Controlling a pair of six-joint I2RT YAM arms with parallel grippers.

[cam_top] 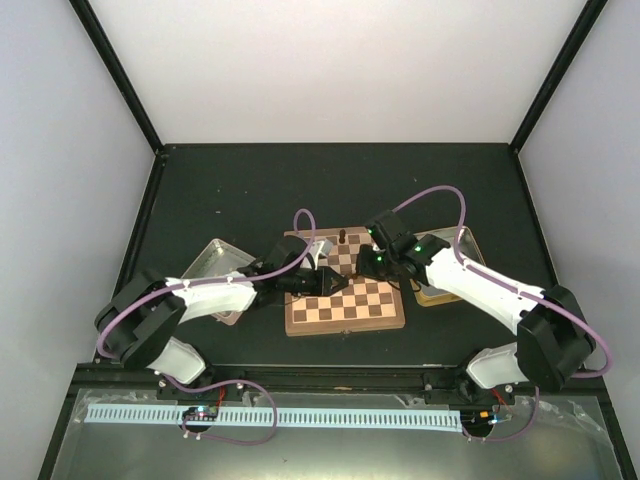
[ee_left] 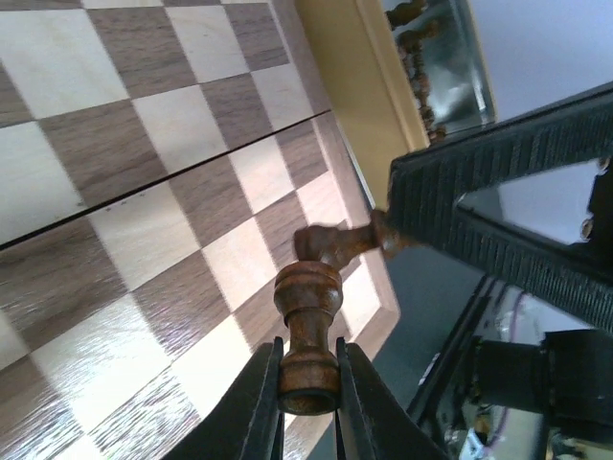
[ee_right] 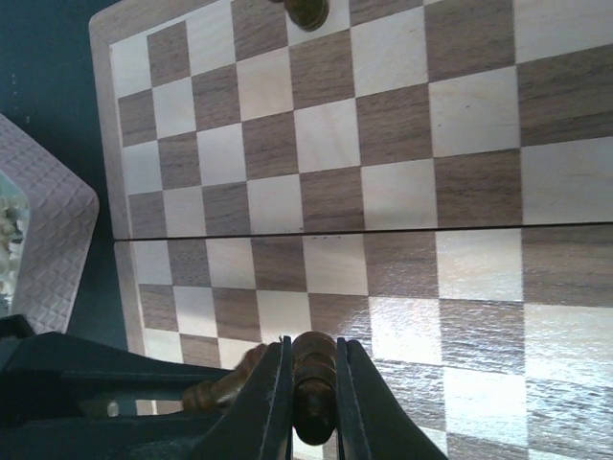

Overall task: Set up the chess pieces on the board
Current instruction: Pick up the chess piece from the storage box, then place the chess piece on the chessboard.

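The board (cam_top: 350, 300) lies between the two arms. My left gripper (ee_left: 308, 356) is shut on the base of a dark brown chess piece (ee_left: 307, 292), held over the board's middle. My right gripper (ee_right: 313, 347) is shut on another dark piece (ee_right: 314, 393), low above the board (ee_right: 383, 192). The two grippers (cam_top: 322, 262) (cam_top: 372, 262) meet close together over the board's middle. In the left wrist view the right gripper's fingers (ee_left: 479, 192) show with their piece (ee_left: 335, 241) almost touching mine. One dark piece (cam_top: 342, 238) stands at the board's far edge.
A metal tray (cam_top: 212, 262) lies left of the board, partly under the left arm. A second tray (cam_top: 462, 245) lies to the right, under the right arm, with small pieces in it (ee_left: 421, 38). The dark table (cam_top: 250, 190) stretches back to the walls.
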